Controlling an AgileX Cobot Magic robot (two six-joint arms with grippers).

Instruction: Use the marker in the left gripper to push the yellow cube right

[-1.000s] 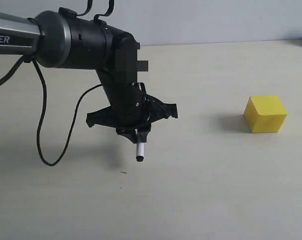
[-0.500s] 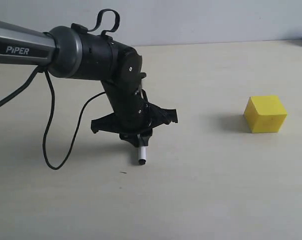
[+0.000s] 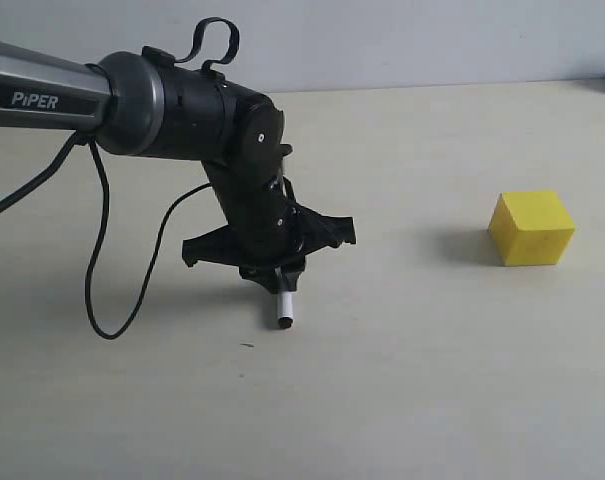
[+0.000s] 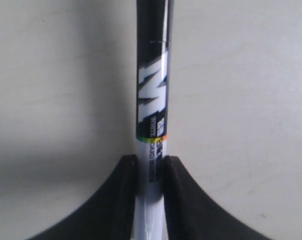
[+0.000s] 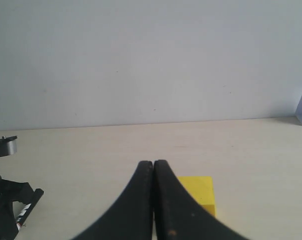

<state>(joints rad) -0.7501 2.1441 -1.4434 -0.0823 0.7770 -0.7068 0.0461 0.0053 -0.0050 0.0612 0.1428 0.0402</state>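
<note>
One yellow cube (image 3: pixel 531 228) sits well right of marker (image 3: pixel 283 310). Left gripper (image 3: pixel 277 275) jaws clamped on marker barrel, tip down. Cube likely light, rigid, may pivot; push low, centred on face toward marker.

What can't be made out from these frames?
- Exterior view: the upper barrel of the marker is hidden inside the left gripper. Whether its tip touches the table cannot be told.
- Left wrist view: the marker's far end is cut off by the frame edge, and the label's small print is blurred.
- Right wrist view: the cube is partly hidden behind the shut right gripper.
</note>
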